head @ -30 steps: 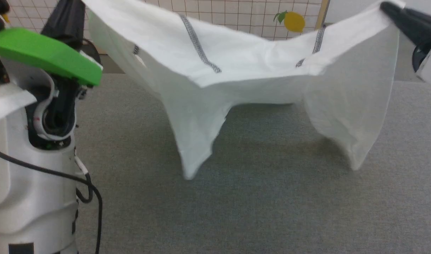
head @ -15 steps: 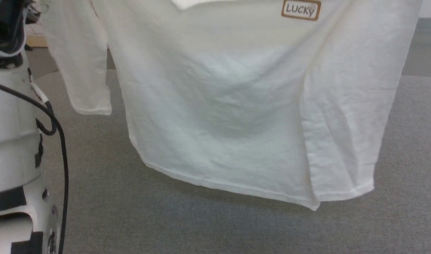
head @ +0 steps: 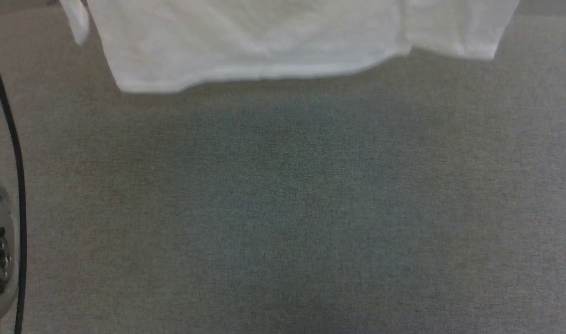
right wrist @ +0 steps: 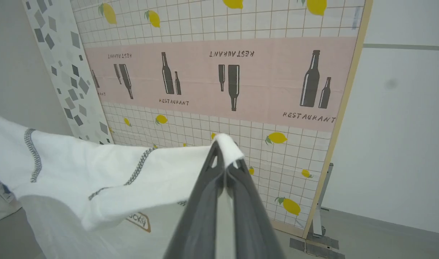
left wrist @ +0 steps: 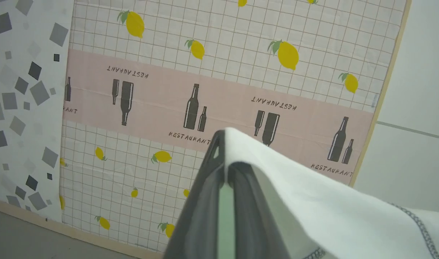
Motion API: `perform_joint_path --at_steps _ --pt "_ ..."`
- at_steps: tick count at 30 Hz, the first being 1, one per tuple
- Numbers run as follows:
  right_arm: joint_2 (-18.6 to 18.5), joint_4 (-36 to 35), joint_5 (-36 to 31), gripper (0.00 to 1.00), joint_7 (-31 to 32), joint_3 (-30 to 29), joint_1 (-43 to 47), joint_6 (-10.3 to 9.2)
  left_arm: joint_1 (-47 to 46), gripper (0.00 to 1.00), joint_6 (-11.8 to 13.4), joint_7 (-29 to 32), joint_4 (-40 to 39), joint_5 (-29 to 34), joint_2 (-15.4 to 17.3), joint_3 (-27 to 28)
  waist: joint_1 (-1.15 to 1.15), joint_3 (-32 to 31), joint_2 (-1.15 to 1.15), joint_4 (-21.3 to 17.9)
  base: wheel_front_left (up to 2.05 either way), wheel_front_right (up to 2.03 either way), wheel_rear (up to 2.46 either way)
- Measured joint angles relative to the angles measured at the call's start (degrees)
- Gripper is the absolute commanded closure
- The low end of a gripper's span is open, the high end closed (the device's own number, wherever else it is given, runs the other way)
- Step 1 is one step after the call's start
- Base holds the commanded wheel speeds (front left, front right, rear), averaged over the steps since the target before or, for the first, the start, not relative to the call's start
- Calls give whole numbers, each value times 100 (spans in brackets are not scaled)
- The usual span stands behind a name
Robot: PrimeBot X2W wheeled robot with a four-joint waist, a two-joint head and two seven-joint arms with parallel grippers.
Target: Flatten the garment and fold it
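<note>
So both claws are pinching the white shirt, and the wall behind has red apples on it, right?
Not apples. The fruits printed on the wall panel are yellow lemons, as the right wrist view shows. The rest is right: the left claw and the right claw are each shut on the white shirt.

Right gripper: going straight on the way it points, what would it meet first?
Past the garment that the right gripper pinches, probably the lemon-print panel; depth unclear.
</note>
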Motion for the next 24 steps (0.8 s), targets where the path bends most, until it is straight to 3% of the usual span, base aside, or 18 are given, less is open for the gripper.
perform_joint_path --at_steps 5,11,16,24 --pt "190 559 -456 100 -802 -57 -687 0 -401 100 283 -687 -52 -62 -141 331 1 599 0 -22 0 0 0" --pt "278 1060 -704 100 -1348 -162 -1035 0 -472 100 360 -1035 -114 -84 -372 341 1 1169 0 4 0 0 0" --pt "304 1284 -601 100 -1470 -13 -818 0 -153 100 189 -1078 98 -254 -421 305 1 1495 0 89 0 0 0" --pt "-114 1103 253 100 -1666 399 653 0 697 100 -481 -1380 721 -367 -424 67 0 1461 0 283 0 0 0"
